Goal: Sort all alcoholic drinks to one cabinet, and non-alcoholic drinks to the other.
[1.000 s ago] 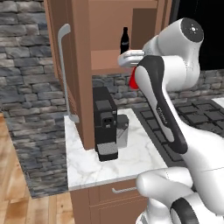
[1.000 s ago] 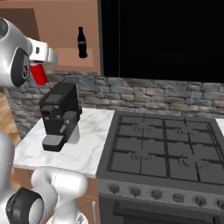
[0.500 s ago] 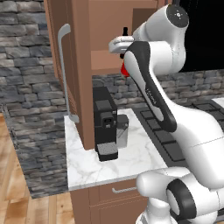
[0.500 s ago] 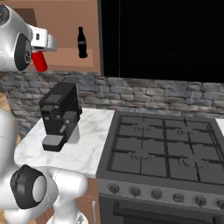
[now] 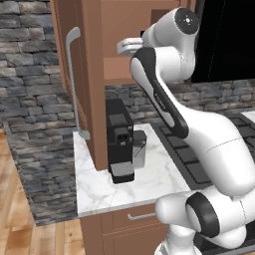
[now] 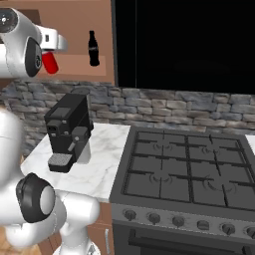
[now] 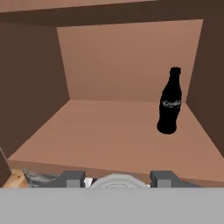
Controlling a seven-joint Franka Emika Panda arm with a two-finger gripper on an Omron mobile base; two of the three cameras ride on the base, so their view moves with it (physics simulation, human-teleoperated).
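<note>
My gripper (image 6: 51, 54) is shut on the short red can (image 6: 50, 63), held tilted at the front edge of the open brown cabinet (image 6: 74, 63). In the hand view the can's grey top (image 7: 116, 182) sits between my two fingertips (image 7: 72, 178), just in front of the shelf lip. The small black cola-style bottle (image 7: 169, 103) stands upright on the shelf (image 7: 109, 131) toward its right wall, apart from the can; it also appears as the black bottle (image 6: 92, 48). From the left the arm hides the can, and the hand (image 5: 127, 46) reaches into the cabinet opening.
The cabinet door (image 5: 62, 74) stands open to the left with its curved grey handle (image 5: 72, 82). A black coffee machine (image 5: 119, 142) sits on the marble counter (image 5: 159, 174) under the cabinet. A dark stove (image 6: 184, 169) lies to the right.
The arm has lifted the red can from below the shelf up to the shelf's front edge and closer to the cabinet. The black bottle has stayed put.
</note>
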